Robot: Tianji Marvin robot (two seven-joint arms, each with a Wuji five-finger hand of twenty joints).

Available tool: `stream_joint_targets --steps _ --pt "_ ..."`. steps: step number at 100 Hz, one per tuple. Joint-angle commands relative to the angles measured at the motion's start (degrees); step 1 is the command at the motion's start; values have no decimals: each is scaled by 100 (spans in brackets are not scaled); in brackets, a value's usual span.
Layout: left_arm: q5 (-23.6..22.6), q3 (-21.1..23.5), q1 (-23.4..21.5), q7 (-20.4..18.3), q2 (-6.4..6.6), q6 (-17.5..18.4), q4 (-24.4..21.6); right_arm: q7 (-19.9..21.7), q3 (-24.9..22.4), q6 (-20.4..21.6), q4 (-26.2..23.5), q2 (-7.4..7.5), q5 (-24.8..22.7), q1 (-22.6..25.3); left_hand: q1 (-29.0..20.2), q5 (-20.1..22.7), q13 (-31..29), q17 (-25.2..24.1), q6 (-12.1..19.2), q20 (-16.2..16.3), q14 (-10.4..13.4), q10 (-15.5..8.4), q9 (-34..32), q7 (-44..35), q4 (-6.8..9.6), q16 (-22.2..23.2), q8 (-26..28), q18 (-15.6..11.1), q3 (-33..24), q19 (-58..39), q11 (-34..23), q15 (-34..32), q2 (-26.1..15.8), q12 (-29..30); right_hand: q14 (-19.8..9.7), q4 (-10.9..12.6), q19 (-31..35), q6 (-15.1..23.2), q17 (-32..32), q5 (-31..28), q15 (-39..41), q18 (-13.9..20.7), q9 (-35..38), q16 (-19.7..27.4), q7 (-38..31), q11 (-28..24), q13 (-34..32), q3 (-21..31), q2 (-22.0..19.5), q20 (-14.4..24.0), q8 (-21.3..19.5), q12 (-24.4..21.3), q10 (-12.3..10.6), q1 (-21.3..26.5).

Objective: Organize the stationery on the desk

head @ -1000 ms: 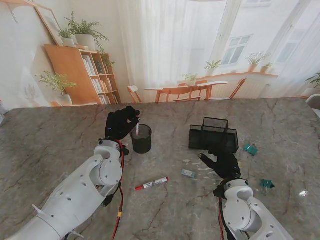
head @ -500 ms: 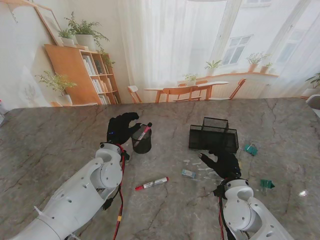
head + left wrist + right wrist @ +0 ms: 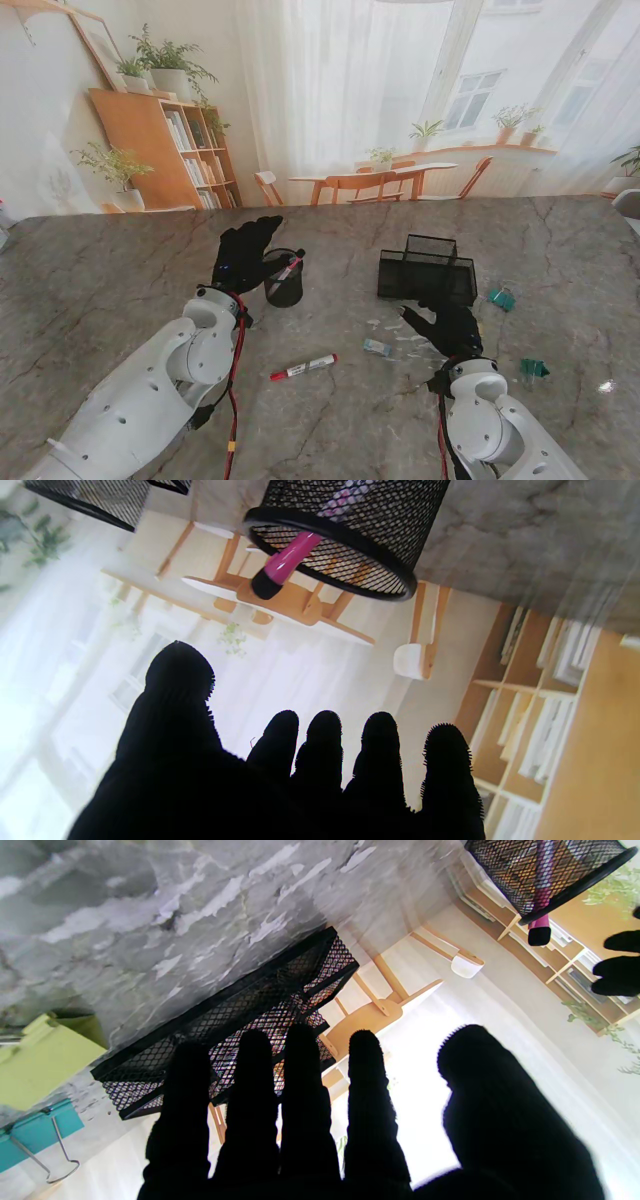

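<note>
— Stand view first: what sits in the round black mesh pen cup (image 3: 284, 279)?

— One marker with a pink barrel and black cap (image 3: 285, 270), leaning against the rim, cap end sticking out. The left wrist view shows the same marker inside the cup, cap past the rim.

— And the left hand (image 3: 244, 256)?

— It hovers just beside the cup on its left, touching nothing. From the wrist camera its fingers (image 3: 325, 745) are straight and spread a little, with nothing between them: an empty, wide hand.

— The other container?

— A black mesh desk organizer (image 3: 428, 270) with a raised rear compartment, standing to the right of the cup, well apart from it. Through the mesh I cannot tell whether anything lies inside.

— Where is the right hand (image 3: 447, 326)?

— Just on my side of the organizer, near its front wall. Its fingers (image 3: 300, 1080) are stretched out flat and side by side, holding nothing.

— What lies loose on the marble table (image 3: 100, 290)?

— A red marker with a white barrel (image 3: 303, 367) between the two arms, nearer to me than the cup. A small pale item (image 3: 377, 347) near the right hand, too small to name. A teal binder clip (image 3: 501, 298) right of the organizer, another (image 3: 533, 369) nearer to me beside the right forearm. The right wrist view also shows a yellow-green binder clip (image 3: 45, 1060) next to a teal clip.
</note>
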State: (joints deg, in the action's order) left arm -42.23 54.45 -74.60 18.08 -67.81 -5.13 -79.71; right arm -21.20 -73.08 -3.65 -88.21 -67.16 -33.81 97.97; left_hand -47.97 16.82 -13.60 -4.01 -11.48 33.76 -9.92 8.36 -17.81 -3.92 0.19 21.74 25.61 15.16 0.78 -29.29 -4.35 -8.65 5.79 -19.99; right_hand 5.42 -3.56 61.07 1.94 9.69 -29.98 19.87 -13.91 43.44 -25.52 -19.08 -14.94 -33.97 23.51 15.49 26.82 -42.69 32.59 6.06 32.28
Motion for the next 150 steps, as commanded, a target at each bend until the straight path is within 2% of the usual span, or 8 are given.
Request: stream_joint_targets --steps 1,12,36,71,103,120,137,150 --pt "-159 33 -157 -74 150 147 -233 60 -12 53 8 -15 27 25 11 -57 79 -55 -69 167 23 34 -84 -67 -242 80 21 -81 121 -177 -48 -43 -371 -73 0 191 95 16 -54 -95 19 -63 3 -62 -50 -37 8 -133 -127 83 -46 92 33 18" --pt "-630 204 -471 -338 305 252 -692 45 -12 84 3 -22 56 30 -136 107 -25 -46 -84 231 -15 71 -210 -182 -271 187 119 -141 131 -344 -98 -139 -456 -175 -7 191 93 15 -56 -94 20 -55 1 -62 -49 -37 5 -133 -129 82 -46 92 29 17" --pt "-1018 412 -1079 -865 474 452 -1476 -35 -11 169 -48 -49 144 60 -209 241 -75 -19 -182 202 -88 159 -367 -228 -287 239 189 -163 128 -443 -131 -177 -626 -241 -6 191 92 17 -56 -102 19 -60 -1 -62 -53 -37 4 -133 -130 82 -47 92 34 17" --pt "-1430 129 -1462 -1623 674 481 -1729 -144 1 302 -141 -86 260 111 -370 734 -353 178 -406 354 -220 260 -833 -578 -313 640 654 -273 170 -1371 -462 -611 -607 -770 -5 191 95 8 -49 -102 21 -58 5 -63 -53 -38 -9 -130 -126 83 -47 94 20 15" --pt "-2207 -372 -1229 -2385 898 645 -1596 -233 -3 371 -131 -109 306 119 -353 969 -347 251 -533 418 -415 321 -887 -785 -319 1116 1228 -382 169 -1969 -1018 -1184 -541 -1505 -6 191 91 17 -50 -101 16 -62 7 -64 -54 -39 -5 -131 -127 82 -49 96 26 10" --pt "-2584 -785 -934 -2544 967 601 -1450 -263 -10 384 -140 -117 321 132 -326 921 -233 207 -681 413 -499 328 -708 -777 -319 1288 1341 -401 171 -2168 -1448 -1435 -518 -1913 -2 191 91 24 -50 -101 15 -64 8 -65 -54 -39 -1 -131 -130 83 -49 97 28 9" --pt "-2767 -1314 -538 -2617 983 247 -1266 -264 -16 390 -154 -118 333 141 -286 717 14 -8 -903 409 -656 465 -397 -836 -314 1478 1556 -366 169 -2396 -1928 -1730 -460 -2334 -4 191 92 16 -46 -101 19 -64 8 -67 -55 -39 -9 -131 -130 84 -49 97 25 8" --pt "-2641 -1744 -196 -2590 951 -73 -1062 -279 -21 389 -167 -123 342 152 -306 552 228 -68 -1080 344 -812 597 -161 -964 -305 1685 1919 -300 154 -2409 -2380 -2026 -394 -2779 1 192 90 23 -47 -90 17 -62 8 -67 -49 -39 -8 -129 -131 85 -47 98 21 11"
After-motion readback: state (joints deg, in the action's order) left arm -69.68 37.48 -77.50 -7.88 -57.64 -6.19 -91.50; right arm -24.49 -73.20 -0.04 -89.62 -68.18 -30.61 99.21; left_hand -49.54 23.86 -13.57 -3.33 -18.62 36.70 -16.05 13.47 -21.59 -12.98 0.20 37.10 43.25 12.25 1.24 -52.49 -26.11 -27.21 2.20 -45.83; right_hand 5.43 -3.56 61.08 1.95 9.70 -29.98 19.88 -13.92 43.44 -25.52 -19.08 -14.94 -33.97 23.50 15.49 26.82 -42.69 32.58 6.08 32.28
